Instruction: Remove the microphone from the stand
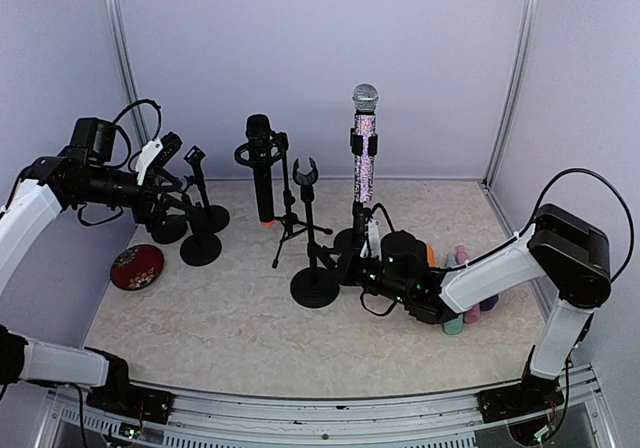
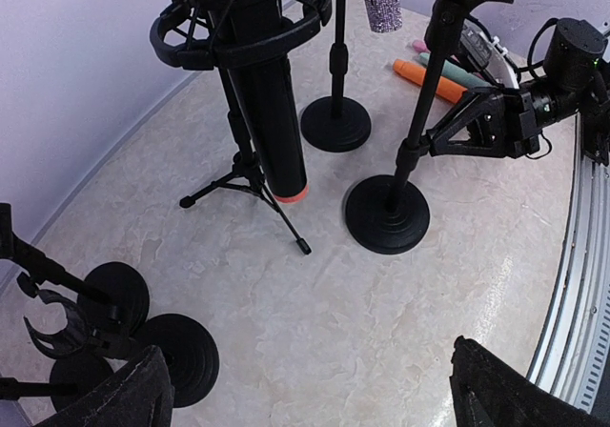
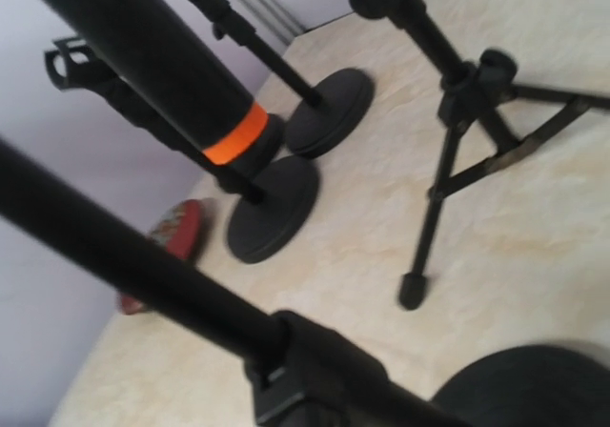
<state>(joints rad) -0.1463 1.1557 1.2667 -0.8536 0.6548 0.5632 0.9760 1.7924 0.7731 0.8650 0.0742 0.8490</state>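
Note:
A black microphone with an orange ring hangs in a shock mount on a tripod stand. To its right a glittery microphone with a silver head stands clipped in a round-based stand. Between them is an empty stand with an open clip on top. My right gripper is shut on its pole low down, just above the base. My left gripper hovers wide open over the left side, holding nothing.
Three short empty stands cluster at the left under my left gripper. A red round dish lies near the left wall. Pink, green and orange cylinders lie by my right arm. Walls enclose the back and sides.

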